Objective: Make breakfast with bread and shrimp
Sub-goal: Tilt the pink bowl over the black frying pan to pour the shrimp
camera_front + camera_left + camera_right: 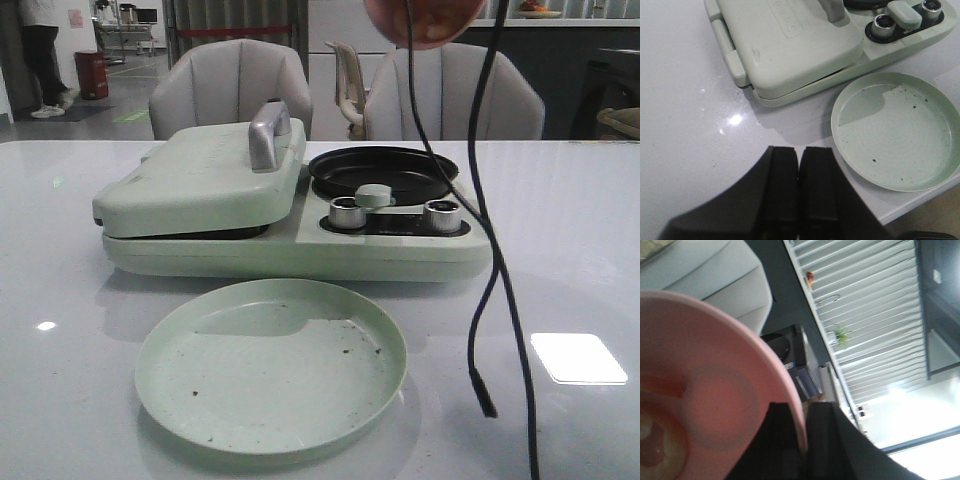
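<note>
- Pale green plate [270, 365]: nearest the front camera, flat on the white table [570, 240], bare but for dark crumbs; just in front of the breakfast maker.
- Black cable [487, 300]: hangs loose across the front view, its free end above the table to the right of the plate.
- Breakfast maker [300, 215]: mint green, sandwich lid [200, 180] down with its metal handle [270, 135] upward; round black pan [383, 172] open on its right side, two knobs [350, 212] in front of it.
- Left gripper [800, 190]: fingers pressed together on nothing, hovering over bare table near the plate.
- Right gripper [805, 440]: clamped on the rim of a pink bowl [425, 20], held high above the pan.
- Shrimp [652, 445]: we judge the blurred orange-pink mass inside the bowl to be it.
- Bread: no slice visible; whether it lies under the lid we cannot tell.
- Step in hand, as we judge it: tipping shrimp into the pan. We would lower the bowl close over the pan centre and tilt slowly, keeping the cable clear.
</note>
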Available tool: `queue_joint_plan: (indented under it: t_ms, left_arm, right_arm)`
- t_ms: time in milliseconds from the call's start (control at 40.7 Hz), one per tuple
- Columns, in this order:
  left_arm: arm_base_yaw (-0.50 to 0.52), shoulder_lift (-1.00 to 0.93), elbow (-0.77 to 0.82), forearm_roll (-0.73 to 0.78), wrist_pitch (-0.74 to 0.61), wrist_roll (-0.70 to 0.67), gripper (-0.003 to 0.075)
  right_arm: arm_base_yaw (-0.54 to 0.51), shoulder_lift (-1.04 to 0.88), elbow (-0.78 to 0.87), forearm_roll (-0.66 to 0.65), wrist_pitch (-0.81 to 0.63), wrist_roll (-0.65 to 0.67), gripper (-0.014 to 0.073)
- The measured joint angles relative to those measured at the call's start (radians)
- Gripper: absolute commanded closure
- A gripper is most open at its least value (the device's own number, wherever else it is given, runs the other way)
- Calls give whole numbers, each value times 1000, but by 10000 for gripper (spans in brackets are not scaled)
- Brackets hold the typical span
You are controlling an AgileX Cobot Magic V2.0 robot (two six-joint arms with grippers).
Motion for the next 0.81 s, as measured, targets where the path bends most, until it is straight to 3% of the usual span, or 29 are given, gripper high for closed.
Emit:
queue_joint_plan:
  t_ms: [172,442,811]
  left_arm:
    - [0,0,0,0,4,0,620]
    - [0,0,0,0,4,0,620]
    - [0,0,0,0,4,0,620]
  right_arm:
    - [4,0,-37,-7,15,-78,549]
    - [10,140,-19,1,98,-89,549]
    - [17,152,-83,1,123,-107,549]
